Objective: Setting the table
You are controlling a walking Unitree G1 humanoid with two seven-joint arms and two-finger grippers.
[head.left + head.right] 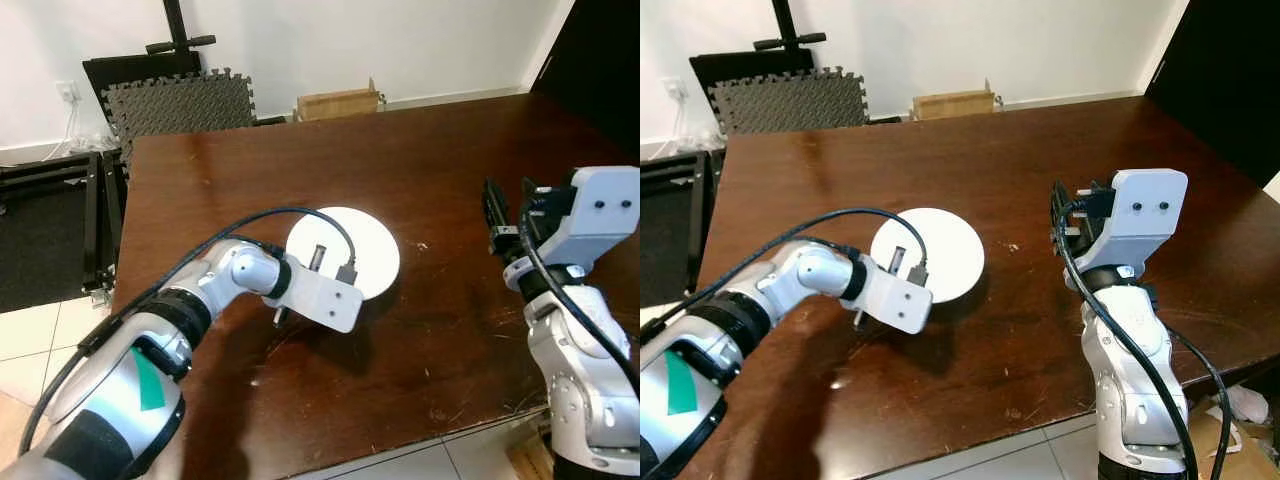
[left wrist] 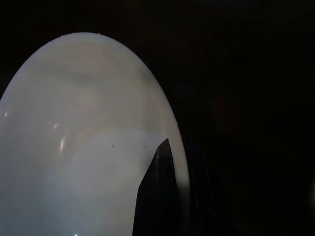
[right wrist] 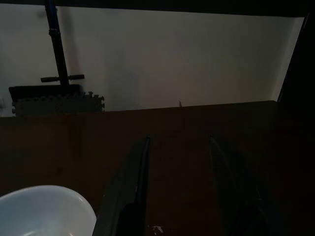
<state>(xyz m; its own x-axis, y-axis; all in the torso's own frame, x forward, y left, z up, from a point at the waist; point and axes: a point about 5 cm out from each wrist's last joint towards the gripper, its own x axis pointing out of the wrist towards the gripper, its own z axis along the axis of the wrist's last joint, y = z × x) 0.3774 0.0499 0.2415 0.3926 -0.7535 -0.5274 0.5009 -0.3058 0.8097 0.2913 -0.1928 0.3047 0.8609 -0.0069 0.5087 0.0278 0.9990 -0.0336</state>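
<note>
One plate (image 1: 365, 245): we see its near-left rim at left gripper (image 1: 283, 312), grasp state unclear
Right gripper (image 3: 179, 187): spread, well apart

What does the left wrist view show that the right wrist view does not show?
The left wrist view alone shows, very close, one black finger of the left gripper lying over the white plate's rim.

The right wrist view alone shows the right gripper, fingers apart above the brown table, with a white wall and grey foam mats behind.

Both show the white plate.
</note>
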